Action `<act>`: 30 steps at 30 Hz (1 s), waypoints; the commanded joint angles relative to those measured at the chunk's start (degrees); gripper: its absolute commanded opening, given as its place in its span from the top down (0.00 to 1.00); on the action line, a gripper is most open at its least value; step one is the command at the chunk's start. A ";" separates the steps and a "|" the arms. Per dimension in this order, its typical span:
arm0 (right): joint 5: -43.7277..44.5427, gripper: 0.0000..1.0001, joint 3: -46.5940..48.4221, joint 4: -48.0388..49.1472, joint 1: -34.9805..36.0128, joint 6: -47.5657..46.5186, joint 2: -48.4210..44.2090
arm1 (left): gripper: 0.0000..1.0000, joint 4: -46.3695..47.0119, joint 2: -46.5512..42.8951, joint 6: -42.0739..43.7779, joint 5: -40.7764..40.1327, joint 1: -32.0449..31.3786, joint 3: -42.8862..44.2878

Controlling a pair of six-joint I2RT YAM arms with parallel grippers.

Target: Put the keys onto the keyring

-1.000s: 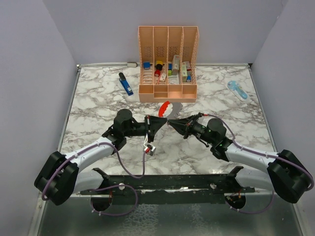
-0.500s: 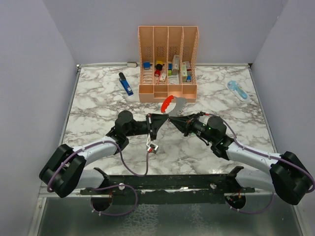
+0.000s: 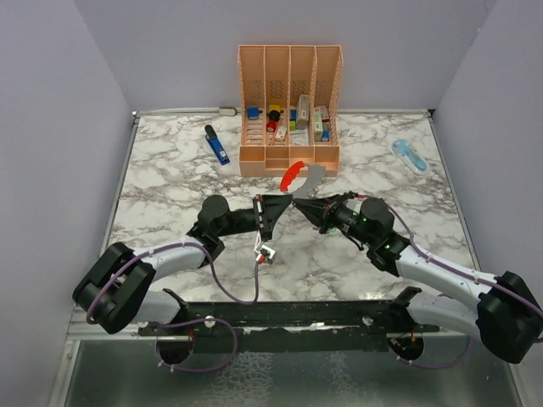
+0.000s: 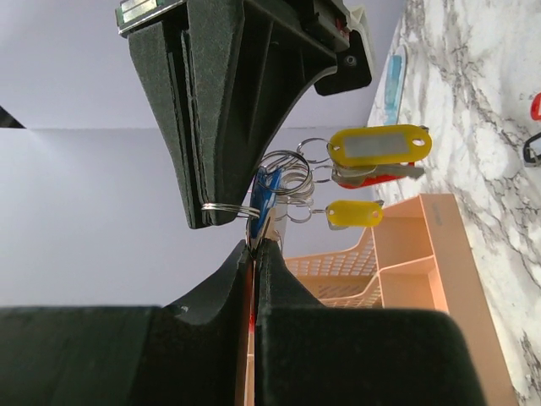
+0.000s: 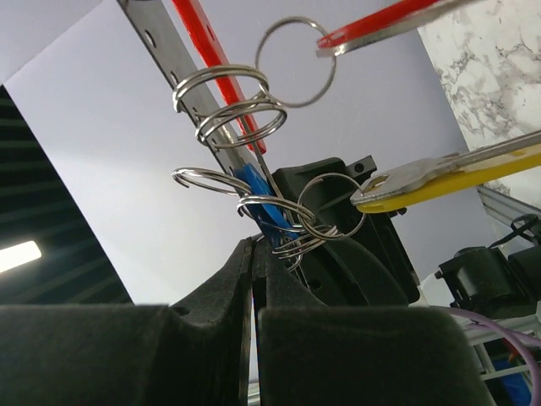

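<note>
Peach organizer (image 3: 290, 68) stands on the desk (image 3: 170, 182) just beyond the jaws; blue tool (image 3: 217, 146) beyond-left; pale-blue gadget (image 3: 410, 155) beyond-right.

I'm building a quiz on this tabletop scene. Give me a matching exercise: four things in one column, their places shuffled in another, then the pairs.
Things
1. keyring
2. blue pen-like tool
3. pale blue gadget
4. peach organizer

Places
A. on the table, far right
B. back middle of the table
C. held up between the left end effector and the right end effector
D. on the table, just left of the organizer

Pairs: 1-C; 2-D; 3-A; 4-B
</note>
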 commanded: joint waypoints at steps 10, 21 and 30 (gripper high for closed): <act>0.20 0.99 6.21 -13.86 1.56 2.19 -4.03 | 1.00 19.88 6.25 -2.52 -8.30 -1.17 0.70; -3.24 0.99 5.43 -14.36 1.56 -7.17 -2.91 | 1.00 3.35 0.65 -3.07 -3.71 -1.08 2.73; 0.06 0.99 7.99 -24.68 1.56 -10.88 -6.06 | 1.00 -2.92 -1.24 -2.11 -4.51 -1.08 3.37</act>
